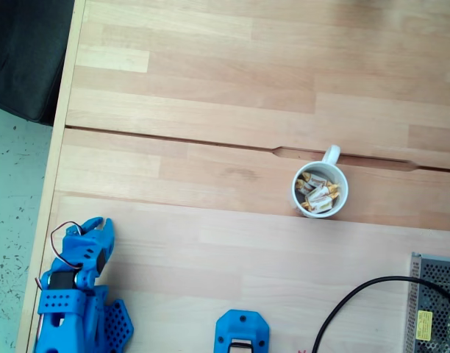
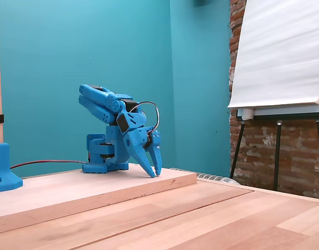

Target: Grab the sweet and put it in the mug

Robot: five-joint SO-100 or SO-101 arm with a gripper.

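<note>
The white mug point(image 1: 331, 154) stands upright on the wooden table, right of centre in a fixed view, its handle pointing to the far side. Several sweets point(image 1: 320, 195) in white wrappers with gold ends lie inside it. My blue gripper point(image 1: 98, 225) rests at the table's lower left corner, far to the left of the mug. In a fixed view from the side the arm is folded back and the gripper point(image 2: 155, 172) points down, tips just above the raised board. Its fingers point(image 2: 148, 167) are shut with nothing between them.
A blue mount point(image 1: 242, 332) sits at the near edge. A black cable point(image 1: 350, 301) curves toward a metal mesh box point(image 1: 434, 305) at the lower right. A groove point(image 1: 210, 143) crosses the table. A blue block point(image 2: 0, 166) and an easel point(image 2: 279, 57) appear from the side.
</note>
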